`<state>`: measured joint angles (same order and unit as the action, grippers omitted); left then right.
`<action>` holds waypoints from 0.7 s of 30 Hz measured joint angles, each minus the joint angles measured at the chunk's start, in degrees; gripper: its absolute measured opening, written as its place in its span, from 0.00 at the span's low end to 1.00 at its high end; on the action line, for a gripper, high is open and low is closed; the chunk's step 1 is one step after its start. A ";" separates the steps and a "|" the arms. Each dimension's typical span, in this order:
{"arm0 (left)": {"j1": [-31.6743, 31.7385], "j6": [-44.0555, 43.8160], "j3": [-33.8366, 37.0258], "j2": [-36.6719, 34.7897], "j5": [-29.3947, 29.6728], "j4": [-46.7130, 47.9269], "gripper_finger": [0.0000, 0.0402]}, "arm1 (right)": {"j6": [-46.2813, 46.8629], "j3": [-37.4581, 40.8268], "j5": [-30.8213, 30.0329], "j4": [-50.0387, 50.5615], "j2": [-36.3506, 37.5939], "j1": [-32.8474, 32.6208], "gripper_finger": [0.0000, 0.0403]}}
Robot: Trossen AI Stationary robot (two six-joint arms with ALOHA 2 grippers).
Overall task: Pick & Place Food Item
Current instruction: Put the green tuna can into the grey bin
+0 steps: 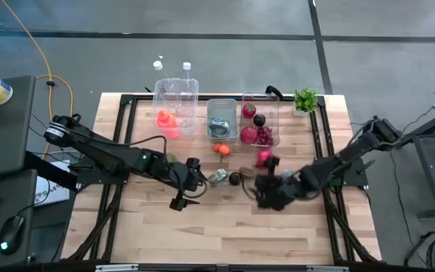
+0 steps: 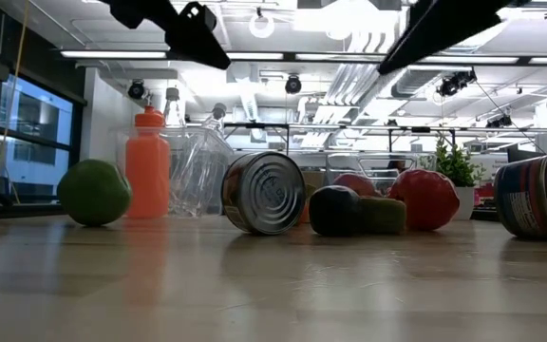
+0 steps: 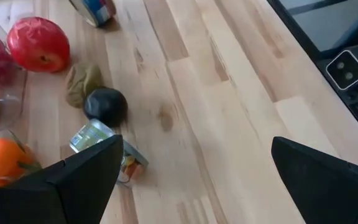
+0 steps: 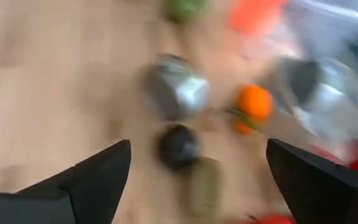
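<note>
On the pale plank counter a ribbed metal can lies on its side, beside a round dark fruit, a dull olive lump and a glossy red apple. The left gripper and right gripper hover above either side of this cluster, each with its dark wedge-shaped jaws spread wide and holding nothing. Clear plastic bins stand behind, one holding grapes

Loose food items mid-table

Tipped can, dark plum, olive, perhaps kiwi, red apple, orange.
</note>
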<state>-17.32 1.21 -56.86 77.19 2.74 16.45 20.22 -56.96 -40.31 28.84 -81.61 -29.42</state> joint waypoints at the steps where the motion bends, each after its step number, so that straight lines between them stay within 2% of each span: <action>1: 0.00 -0.02 0.00 0.02 0.04 0.00 1.00 | -1.89 0.02 1.68 -2.03 -0.34 -1.18 0.90; 5: 0.00 -2.31 0.00 -0.23 0.82 -0.05 1.00 | -2.66 0.02 7.39 -10.21 -2.36 -4.23 0.90; 8: 0.00 -5.53 0.00 -0.37 0.76 -0.31 1.00 | -5.76 0.02 7.48 -13.03 -4.86 -5.13 0.90; 10: 0.00 -6.24 0.00 -0.35 0.74 -0.14 1.00 | -10.07 0.02 1.69 -12.98 -6.83 -4.98 0.90; 13: 0.00 -6.46 0.00 -0.35 0.74 -0.15 1.00 | -14.63 0.04 -11.94 -14.12 -10.00 -2.92 0.90; 15: 0.00 -7.86 0.00 -0.35 0.74 -0.14 1.00 | -16.39 0.02 -14.45 -15.47 -11.45 -0.63 0.90; 21: 0.44 -12.13 0.00 -0.37 0.72 -0.03 1.00 | -18.45 0.04 -0.54 -25.18 -13.95 7.37 0.90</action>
<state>-16.88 -10.92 -56.86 76.82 3.46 16.41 1.77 -56.93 -40.85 3.65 -95.57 -22.05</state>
